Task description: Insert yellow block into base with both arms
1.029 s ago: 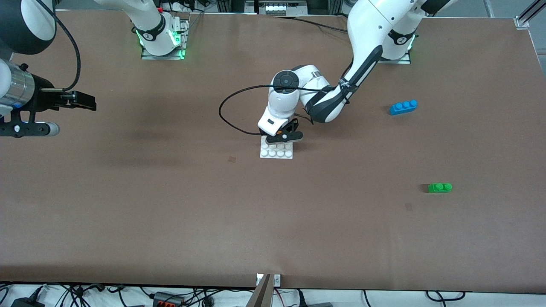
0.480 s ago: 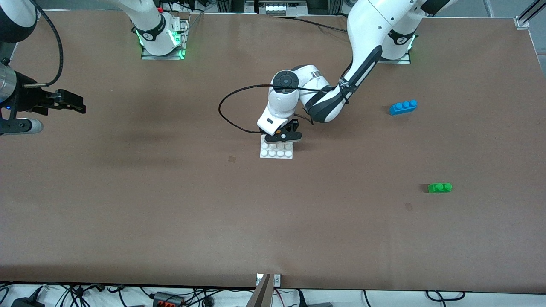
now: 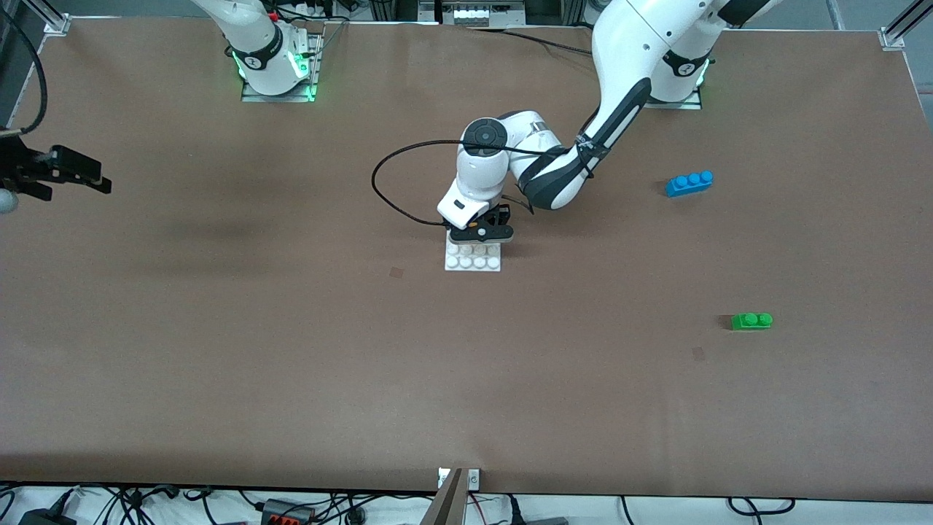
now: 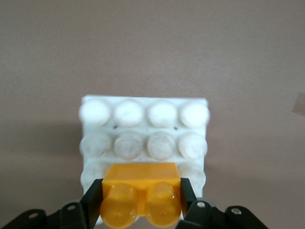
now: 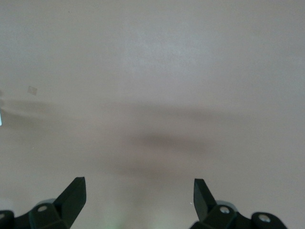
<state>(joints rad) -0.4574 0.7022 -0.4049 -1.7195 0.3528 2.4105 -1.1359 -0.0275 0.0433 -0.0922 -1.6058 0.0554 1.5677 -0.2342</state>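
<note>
The small yellow-orange plastic brick with two round studs was clamped between the two black fingers of the left claw, one finger on each short end. In the left wrist view the brick sat at an inner row of the flat square white plastic base plate with a grid of round studs; whether the brick was fully pressed onto the studs could not be determined. In the front view the yellow brick itself was hidden under the claw.

The base plate lay flat on the brown surface, near its middle. The left claw stood over the edge of the plate farther from the front camera, and two rows of white studs showed clear of the claw on the nearer side. The left arm reached down to the plate from its base.

The right claw hung in the air over the right arm's end of the surface, well apart from the plate. In the right wrist view its two black fingers stood wide apart with nothing between them, above bare brown surface.

A longer blue three-stud plastic brick lay toward the left arm's end of the surface. A green two-stud plastic brick lay toward the same end, nearer to the front camera than the blue one.
</note>
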